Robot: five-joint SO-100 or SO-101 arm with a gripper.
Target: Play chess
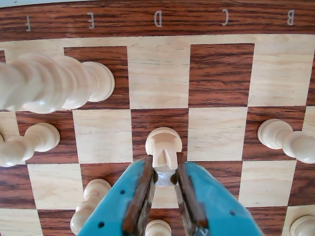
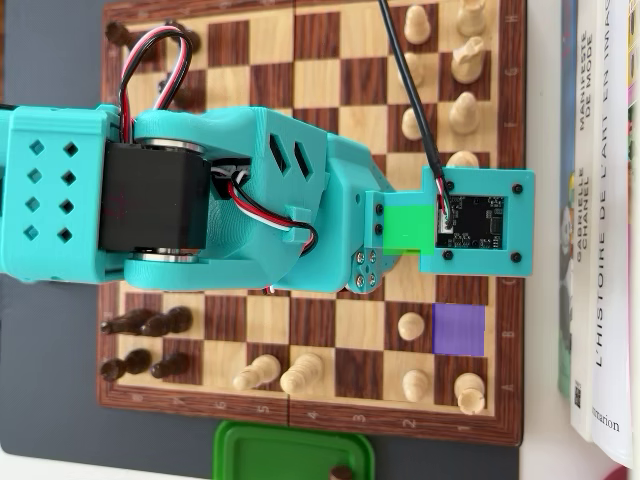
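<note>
Gripper (image 1: 165, 169) enters the wrist view from six o'clock, its two teal fingers clamped on a light pawn (image 1: 164, 147) whose rounded head shows just beyond the fingertips, toward twelve o'clock. The pawn stands upright on a dark square of the chessboard (image 1: 219, 73), in the column lettered D, so its long axis runs toward the camera and the jaws meet it from either side. Judged from this, the coming move turns on opening the jaws to leave it standing there. A tall light piece (image 1: 49, 83) lies at ten o'clock of the pawn, blurred and cut off by the left edge, so its kind cannot be told. Another light pawn (image 1: 285, 140) stands at three o'clock, and one more (image 1: 29, 143) at nine o'clock.

In the overhead view the teal arm (image 2: 230, 205) spans the board's middle and hides both gripper and held pawn entirely. The wrist camera board (image 2: 478, 222) sits at three o'clock of the frame. A green patch (image 2: 406, 227) and a purple patch (image 2: 459, 329) mark squares; their meaning is unclear. Dark pieces (image 2: 150, 323) cluster at eight o'clock. A green tray (image 2: 290, 450) is cut off at six o'clock.
</note>
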